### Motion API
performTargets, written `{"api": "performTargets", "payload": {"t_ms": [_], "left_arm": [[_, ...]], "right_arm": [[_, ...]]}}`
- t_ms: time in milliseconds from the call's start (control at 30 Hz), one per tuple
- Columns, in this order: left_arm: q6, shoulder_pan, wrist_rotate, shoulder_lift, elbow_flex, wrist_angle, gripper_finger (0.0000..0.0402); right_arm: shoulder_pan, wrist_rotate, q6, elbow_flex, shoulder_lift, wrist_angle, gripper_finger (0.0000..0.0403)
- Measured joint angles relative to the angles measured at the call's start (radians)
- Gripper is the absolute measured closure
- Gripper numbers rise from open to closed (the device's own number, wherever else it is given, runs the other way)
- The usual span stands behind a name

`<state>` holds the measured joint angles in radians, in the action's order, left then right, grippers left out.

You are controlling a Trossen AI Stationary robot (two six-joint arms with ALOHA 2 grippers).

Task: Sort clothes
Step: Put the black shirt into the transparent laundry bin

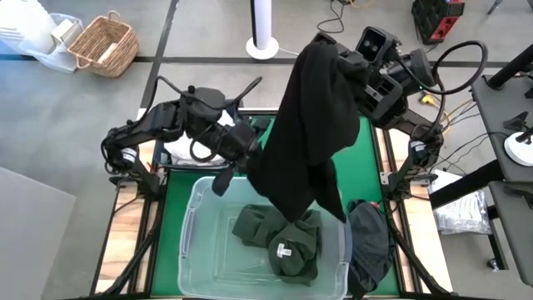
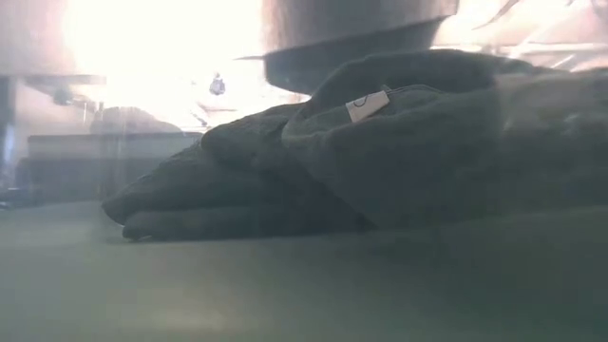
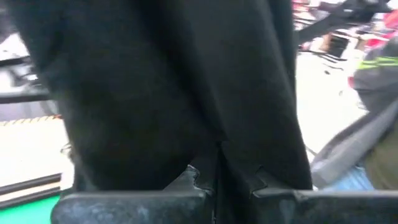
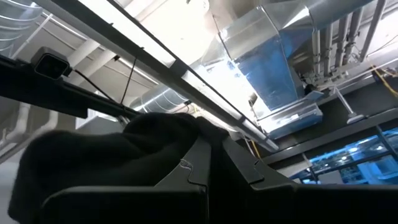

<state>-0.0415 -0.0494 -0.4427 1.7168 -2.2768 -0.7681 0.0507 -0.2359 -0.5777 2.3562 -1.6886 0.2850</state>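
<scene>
A large black garment (image 1: 308,133) hangs in the air over the middle of the tabletop (image 1: 179,187), stretched between the two arms. The right gripper (image 1: 333,52) is raised high near the far edge, its fingers (image 4: 186,171) clamped together on the top of the cloth, as its wrist view shows with fabric bunched over them. The left gripper (image 1: 250,146) sits lower, toward the left of centre, and its fingers (image 3: 193,177) are closed tight on a fold of the same black cloth, which fills its wrist view.

The garment's lower end drapes down to the far rim of the clear plastic tub (image 1: 193,225) standing at the near edge of the tabletop. Inside the tub lie dark green clothes (image 1: 279,237), one with a small white tag (image 1: 284,249); the low view looks through the tub wall at that same heap. A dark grey piece (image 1: 371,237) hangs at the tub's right side. Something white (image 1: 179,150) shows under the left arm near the left edge, too hidden to name.

The step in hand looks like carrying one dark item to its pile. The next move would call for bringing the cloth fully over the chosen container, lowering it, and releasing both grips together so it does not snag on the rim.
</scene>
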Motion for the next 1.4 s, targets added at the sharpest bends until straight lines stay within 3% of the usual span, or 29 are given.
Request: {"api": "performTargets", "payload": {"t_ms": [667,933,1067,1400], "left_arm": [[-0.051,-0.121,-0.023,-0.057,0.000,0.140,0.0401],[-0.120,-0.140,-0.016,-0.064,0.000,0.131,0.0401],[-0.178,-0.141,-0.008,-0.064,-0.001,0.029,0.0401],[-0.213,-0.141,0.372,-0.110,-0.001,-0.392,0.0401]], "right_arm": [[0.042,0.004,0.003,0.000,-0.001,-0.056,0.0390],[0.041,-0.004,0.003,0.000,-0.002,-0.058,0.0390],[0.041,-0.010,0.001,0.000,-0.002,-0.061,0.0390],[0.021,-0.063,-0.053,0.000,-0.002,-0.093,0.0390]]}}
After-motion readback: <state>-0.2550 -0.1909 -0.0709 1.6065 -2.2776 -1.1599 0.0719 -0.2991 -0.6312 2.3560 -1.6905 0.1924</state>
